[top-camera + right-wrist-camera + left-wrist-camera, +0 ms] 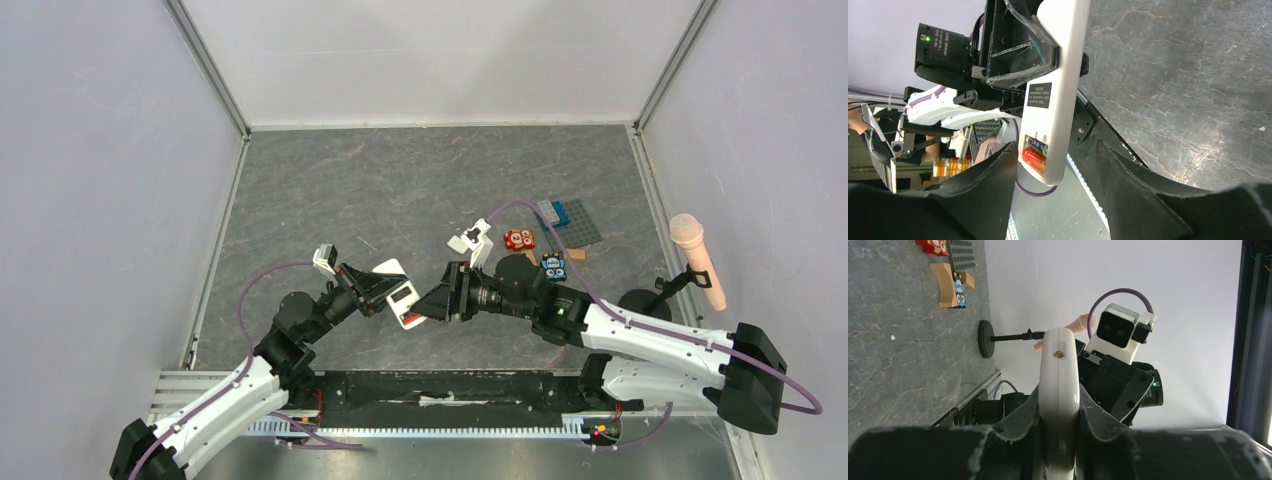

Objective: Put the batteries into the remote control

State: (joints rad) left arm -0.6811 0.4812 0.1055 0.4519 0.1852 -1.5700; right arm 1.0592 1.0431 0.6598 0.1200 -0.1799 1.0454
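Both batteries (1035,153) lie side by side in the open bay of the remote control (1058,75), which the left pincer (1059,412) holds clamped above the table (400,180). The right pincer (1055,155) straddles the bay end, jaws apart. Loading looks done — next, probably, a check press to seat them.

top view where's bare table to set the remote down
Bare: the far-left stretch of the table, between the back wall, left wall and the left gripper holding the remote control. Crowded: right side, around the toy blocks and microphone stand.
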